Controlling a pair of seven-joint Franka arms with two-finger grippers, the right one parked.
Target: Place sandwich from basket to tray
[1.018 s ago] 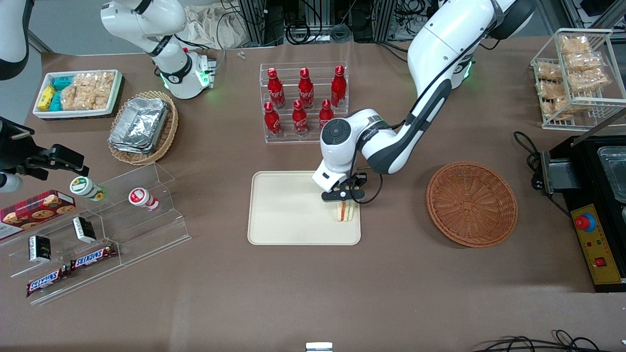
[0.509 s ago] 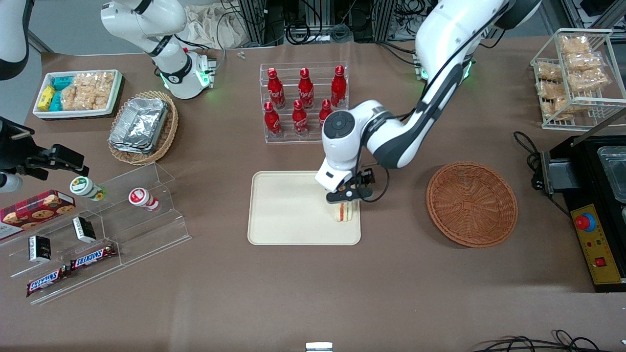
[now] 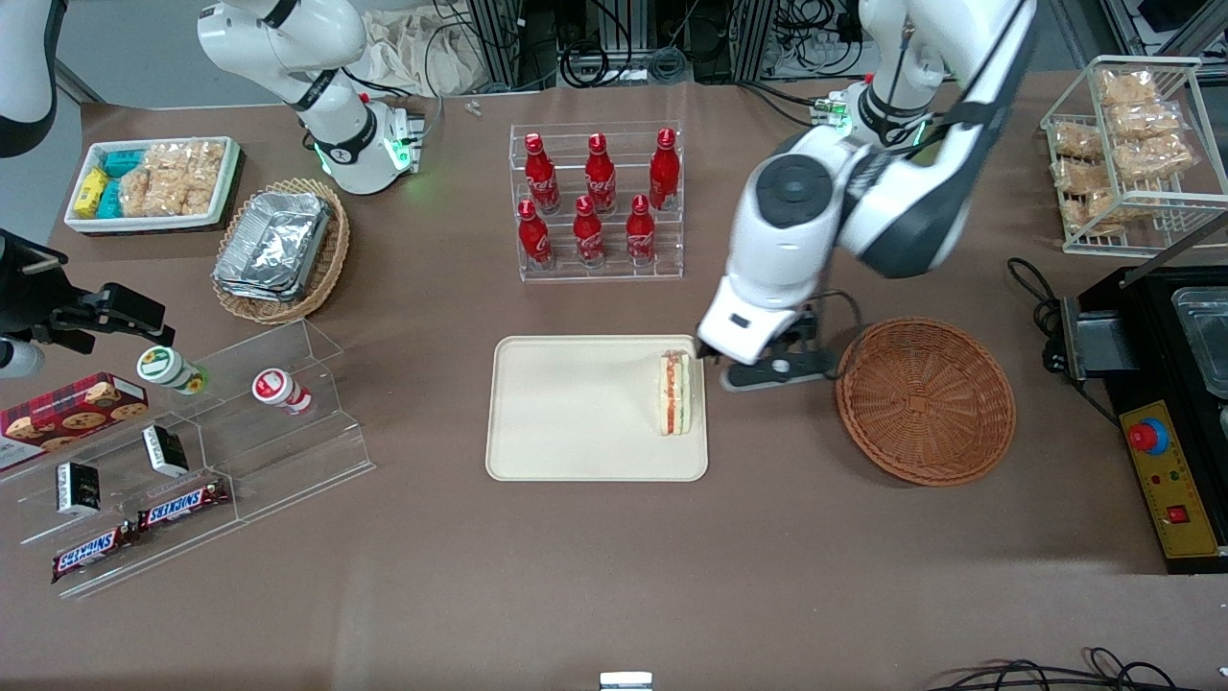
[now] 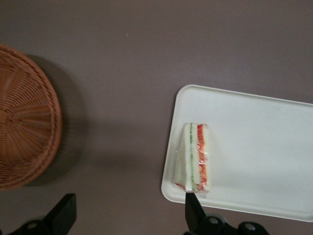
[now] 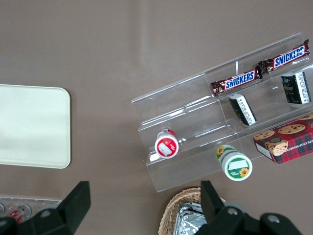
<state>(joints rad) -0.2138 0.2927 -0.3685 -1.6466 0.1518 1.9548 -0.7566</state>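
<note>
Sandwich (image 3: 674,393) resting on the cream tray (image 3: 566,422), near the tray's edge closest to the basket (image 3: 926,400), at centre frame in the front view; cut face with red and green filling up. Seen by the wrist camera too: sandwich (image 4: 195,157) close to a rounded corner of the tray (image 4: 264,152), basket (image 4: 24,117) well apart across bare brown worktop (image 4: 127,63). End effector (image 3: 767,369) raised above the worktop between tray and basket, just right of centre in the front view, fingers (image 4: 63,213) spread apart, gripping nothing. Basket holding nothing visible.
</note>
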